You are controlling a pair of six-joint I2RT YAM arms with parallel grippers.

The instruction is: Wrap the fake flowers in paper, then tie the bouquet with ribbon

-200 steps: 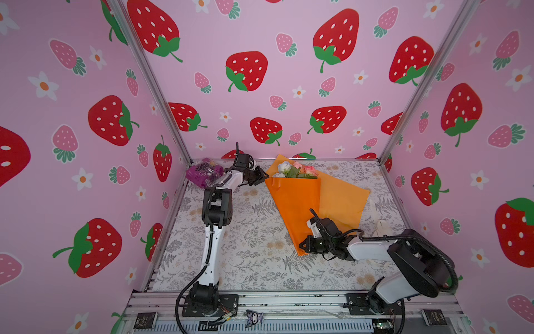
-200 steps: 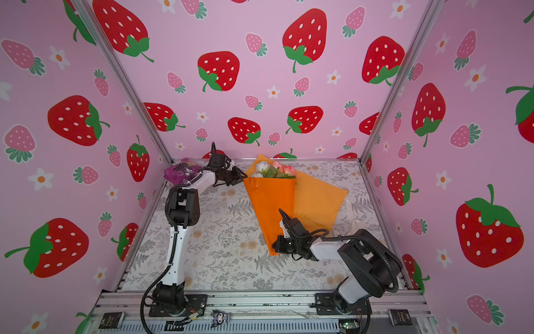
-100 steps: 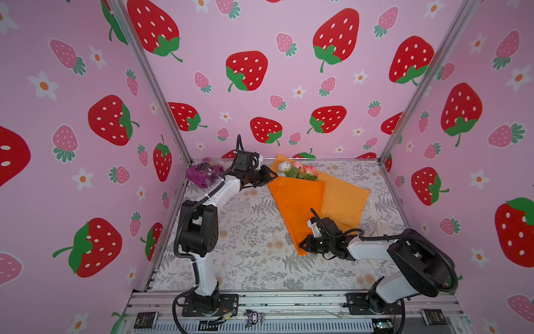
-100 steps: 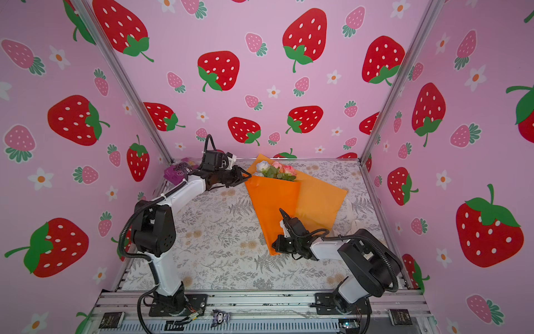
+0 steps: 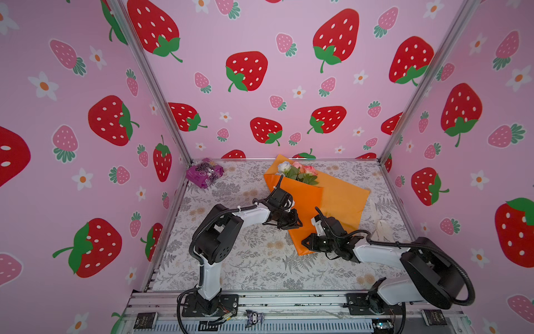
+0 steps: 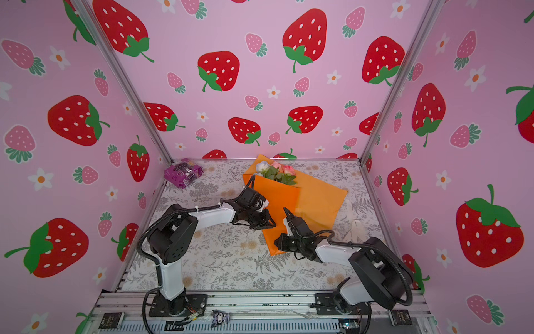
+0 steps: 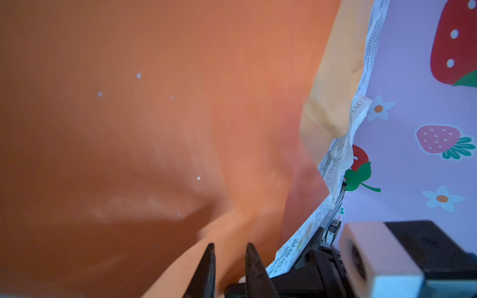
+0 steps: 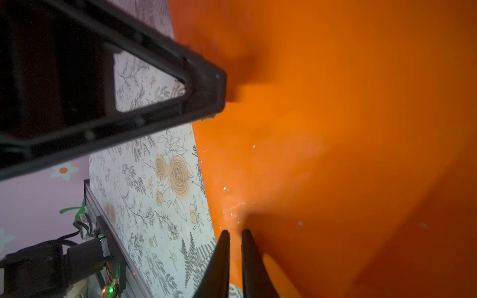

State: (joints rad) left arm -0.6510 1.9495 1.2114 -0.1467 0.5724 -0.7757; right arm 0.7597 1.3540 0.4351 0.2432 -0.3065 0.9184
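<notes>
The bouquet of fake flowers lies on the floral mat, its white and pink roses (image 5: 297, 172) (image 6: 277, 170) toward the back wall. Its orange wrapping paper (image 5: 335, 199) (image 6: 315, 199) narrows toward the front. My left gripper (image 5: 295, 224) (image 6: 268, 224) is at the paper's left edge, jaws a little apart, with orange paper (image 7: 154, 129) filling its wrist view behind the left gripper (image 7: 229, 249). My right gripper (image 5: 305, 242) (image 6: 278, 241) is at the paper's front tip. In the wrist view the right gripper (image 8: 235, 233) has a narrow slit with the paper's edge (image 8: 335, 154) showing through.
A crinkly purple packet (image 5: 204, 173) (image 6: 182, 172) lies in the back left corner. A cream ribbon (image 5: 380, 224) (image 6: 357, 224) lies on the mat right of the paper. Pink strawberry walls enclose three sides. A metal rail (image 5: 289, 300) runs along the front.
My left arm has swung from the back, near the flower heads, forward to the paper's left edge, and its jaws have narrowed. My right gripper stays at the tip, its jaws slightly parted.
</notes>
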